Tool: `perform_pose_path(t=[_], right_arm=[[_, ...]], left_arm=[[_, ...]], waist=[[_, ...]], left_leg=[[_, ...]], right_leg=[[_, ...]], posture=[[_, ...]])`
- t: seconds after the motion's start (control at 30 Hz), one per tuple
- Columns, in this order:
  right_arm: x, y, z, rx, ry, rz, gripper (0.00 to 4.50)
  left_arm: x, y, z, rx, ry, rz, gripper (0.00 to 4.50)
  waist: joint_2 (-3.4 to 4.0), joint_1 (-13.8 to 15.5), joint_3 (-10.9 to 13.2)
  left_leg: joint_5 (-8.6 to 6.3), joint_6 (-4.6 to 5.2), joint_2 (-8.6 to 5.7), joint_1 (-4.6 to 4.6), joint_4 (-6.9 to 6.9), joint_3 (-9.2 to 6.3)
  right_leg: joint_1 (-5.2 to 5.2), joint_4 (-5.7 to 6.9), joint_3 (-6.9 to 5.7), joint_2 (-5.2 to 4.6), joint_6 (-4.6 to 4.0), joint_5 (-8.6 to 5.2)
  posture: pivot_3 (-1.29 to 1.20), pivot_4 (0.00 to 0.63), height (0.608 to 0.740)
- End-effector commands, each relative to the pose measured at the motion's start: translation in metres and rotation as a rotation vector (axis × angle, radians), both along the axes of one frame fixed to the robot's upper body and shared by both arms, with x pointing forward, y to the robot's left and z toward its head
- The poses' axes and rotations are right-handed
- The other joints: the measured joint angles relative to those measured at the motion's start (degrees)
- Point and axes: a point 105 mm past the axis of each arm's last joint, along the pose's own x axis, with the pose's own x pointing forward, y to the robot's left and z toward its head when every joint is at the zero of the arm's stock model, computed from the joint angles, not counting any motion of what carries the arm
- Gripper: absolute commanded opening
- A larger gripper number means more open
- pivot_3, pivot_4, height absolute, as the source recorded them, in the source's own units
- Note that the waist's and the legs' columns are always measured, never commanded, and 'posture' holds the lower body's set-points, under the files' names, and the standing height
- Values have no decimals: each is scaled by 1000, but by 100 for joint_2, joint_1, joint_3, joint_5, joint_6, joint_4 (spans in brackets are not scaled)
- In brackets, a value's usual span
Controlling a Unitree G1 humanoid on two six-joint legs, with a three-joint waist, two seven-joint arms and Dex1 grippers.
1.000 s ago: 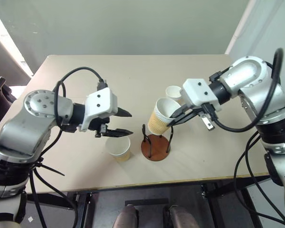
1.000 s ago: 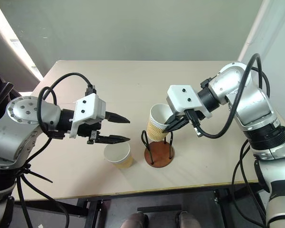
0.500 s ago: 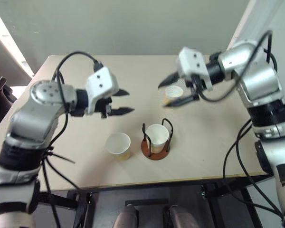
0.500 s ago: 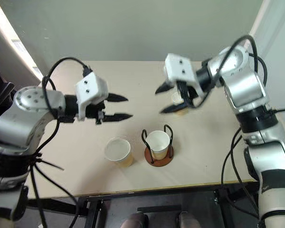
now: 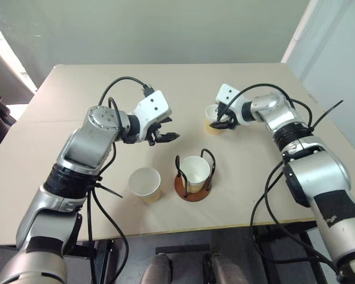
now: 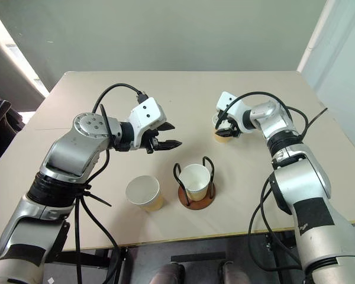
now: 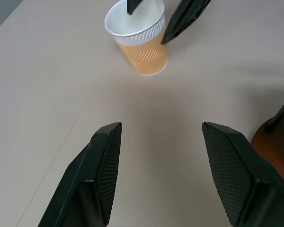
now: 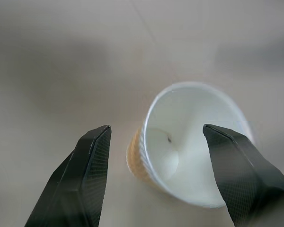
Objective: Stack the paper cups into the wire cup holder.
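Note:
One paper cup (image 5: 195, 170) stands upright inside the wire cup holder (image 5: 189, 192) at the table's middle front. A second cup (image 5: 145, 182) stands on the table just left of the holder. The third cup (image 8: 189, 142) stands further back, and my right gripper (image 8: 157, 127) is open at its rim, one finger on each side, not closed on it. My left gripper (image 5: 165, 134) hovers open and empty above the table, behind the near loose cup; in the left wrist view it (image 7: 161, 142) points toward that far cup (image 7: 139, 47).
The beige table (image 5: 77, 89) is otherwise bare, with open surface at the back and on both sides. Its front edge (image 5: 165, 229) runs close below the holder and the near cup. A pale wall stands behind the table.
My right gripper let its cup go into the holder, opened, and moved back to the far cup. My left gripper moved back and to the right, away from the near loose cup.

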Motion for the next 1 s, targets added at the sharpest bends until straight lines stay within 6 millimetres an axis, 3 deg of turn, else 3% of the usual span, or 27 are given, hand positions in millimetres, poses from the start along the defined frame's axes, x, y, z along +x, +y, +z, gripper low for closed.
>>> perform_pose_path(t=[0.03,0.17,0.47,0.57,0.7,0.83,0.9,1.0], right_arm=[[1,8,7,-14,-42,23,3194],[1,11,-5,-69,-51,39,3194],[-2,8,-7,-165,-83,101,196],[-3,7,-3,-165,-90,112,60],[-10,9,30,-82,-106,178,60],[-34,15,83,23,-116,344,60],[-55,19,110,76,-110,450,60],[-103,21,144,147,-68,627,60]], left_arm=[[-7,9,12,-1,-41,24,2896],[-12,12,12,28,-57,23,2896],[-30,12,18,48,-68,-26,2896],[-31,10,25,15,-85,-47,2896],[-34,11,39,-47,-102,-69,2896],[-46,23,49,-64,-108,-111,2896],[-57,30,53,-68,-100,-152,2896],[-86,41,46,-48,-19,-262,2896]], waist=[[0,-2,0],[0,2,0],[0,21,0],[0,20,0],[0,18,0],[1,5,1],[1,-8,0],[0,-33,0]], left_leg=[[-1,-1,0,0,-5,1],[-2,0,1,0,-7,1],[-34,55,2,6,9,-2],[-28,50,6,12,9,-5],[-18,45,7,11,11,-5],[-13,36,7,7,5,-4],[-7,26,10,8,-1,-5],[4,7,17,6,-3,-5]], right_leg=[[0,-3,0,0,0,0],[1,-5,-3,-2,0,0],[3,11,-17,-9,-5,1],[7,14,-22,-8,-17,12],[7,14,-24,-8,-21,22],[4,9,-25,-6,-21,22],[3,4,-25,-1,-24,20],[4,0,-29,10,-41,8]], posture=[[0,150,740],[0,150,740],[0,150,740],[0,150,740],[0,150,740],[0,150,740],[0,150,740],[0,150,740]])
